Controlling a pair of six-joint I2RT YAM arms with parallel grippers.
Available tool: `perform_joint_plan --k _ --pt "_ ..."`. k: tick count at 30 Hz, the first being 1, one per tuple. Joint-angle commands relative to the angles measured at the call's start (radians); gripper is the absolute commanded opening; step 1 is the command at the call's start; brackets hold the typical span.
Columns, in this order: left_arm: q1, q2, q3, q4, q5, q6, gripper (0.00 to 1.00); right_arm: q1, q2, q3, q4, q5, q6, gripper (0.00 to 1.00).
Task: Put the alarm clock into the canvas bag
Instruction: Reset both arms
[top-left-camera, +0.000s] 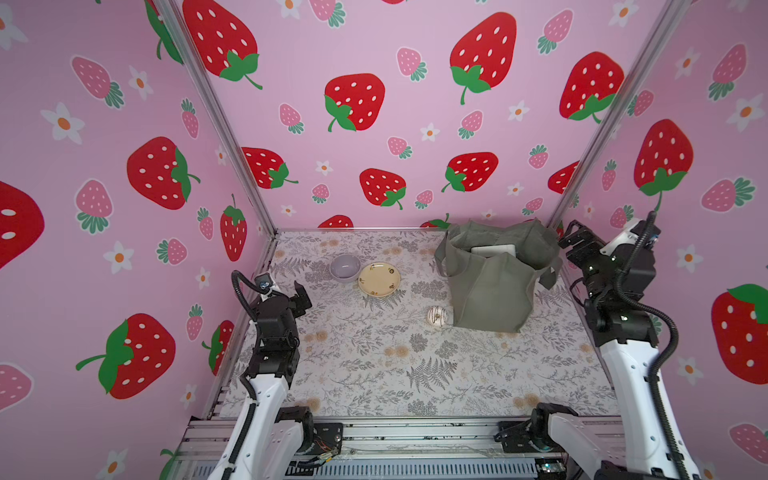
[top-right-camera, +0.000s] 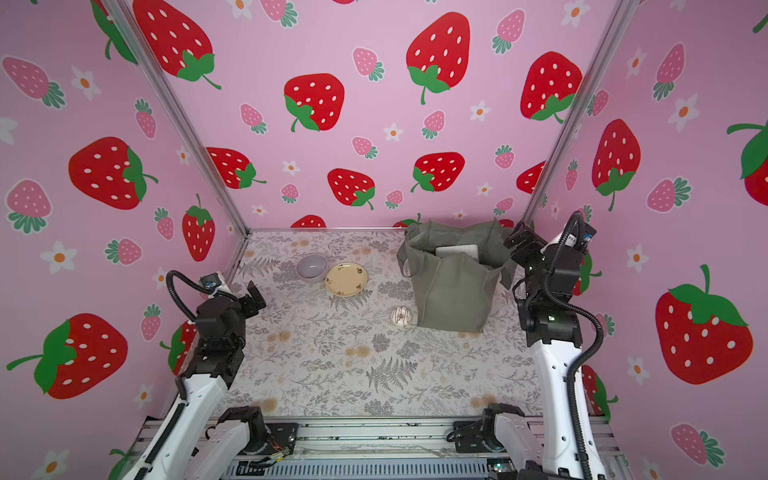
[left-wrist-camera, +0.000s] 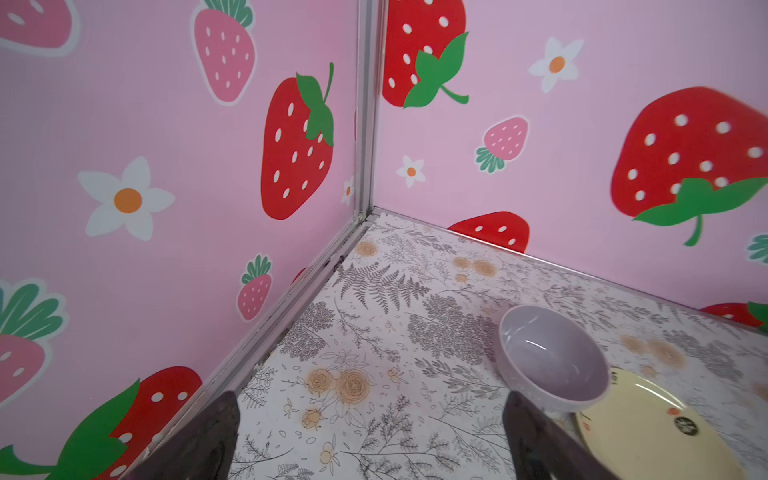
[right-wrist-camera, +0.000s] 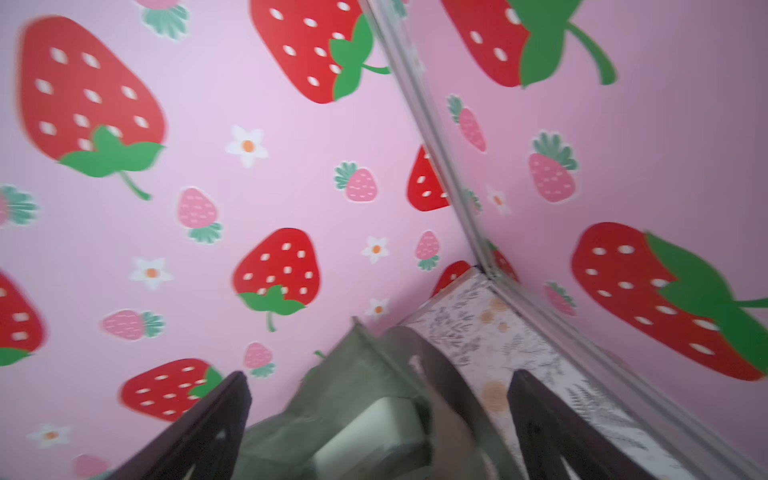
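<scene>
- Found left arm (top-left-camera: 272, 328) folded low on its own side; left gripper (top-left-camera: 303, 294) pointing forward, jaws spread wide, nothing between.
- Found right arm (top-left-camera: 631, 374) reaching higher; right gripper (top-left-camera: 570, 232) held aloft.
- Judged right jaws wide apart, apparently empty; wrist view blurred.

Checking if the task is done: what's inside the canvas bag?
Inside the canvas bag, the pale rounded top of what appears to be the alarm clock shows. The fabric front covers its face, lower part and the bag's bottom.

pink strawberry-print walls (top-left-camera: 415, 25), silver corner posts (top-left-camera: 224, 124), grey floral-fern tabletop (top-left-camera: 374, 374) — soft even light
</scene>
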Motion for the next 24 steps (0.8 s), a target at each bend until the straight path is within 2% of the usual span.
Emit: perform_joint_plan --k 1,4,6,8,12,14,19,22,24 --pt "0.028 0.102 -0.053 0.132 -0.041 0.031 1.0 -0.094 -0.018 -0.168 0.106 0.051 -0.13 1.0" --pt "0.03 0.213 -0.092 0.171 -0.097 -0.042 1.0 -0.17 -0.079 -0.377 0.226 0.09 -0.108 1.0" --pt "0.028 0.251 -0.13 0.253 -0.056 -0.098 0.98 -0.173 -0.113 -0.501 0.328 0.099 -0.113 0.97" --pt "0.014 0.301 -0.179 0.4 0.01 -0.052 0.96 -0.17 -0.134 -0.609 0.416 0.069 -0.129 0.95" --pt "0.007 0.47 -0.174 0.578 0.092 0.046 0.99 -0.104 -0.151 -0.751 0.562 0.047 -0.256 0.95" --pt "0.0 0.496 -0.121 0.504 0.101 0.071 1.0 -0.051 -0.143 -0.81 0.647 0.039 -0.314 0.95" --pt "-0.04 0.472 -0.167 0.571 0.088 0.104 0.99 0.09 -0.026 -0.923 0.911 0.075 -0.391 1.0" --pt "-0.031 0.431 -0.209 0.599 0.122 0.059 0.99 0.132 0.102 -0.93 1.038 0.087 -0.431 1.0" --pt "-0.032 0.433 -0.251 0.708 0.167 0.001 1.0 0.14 0.201 -0.923 1.133 0.083 -0.449 1.0"
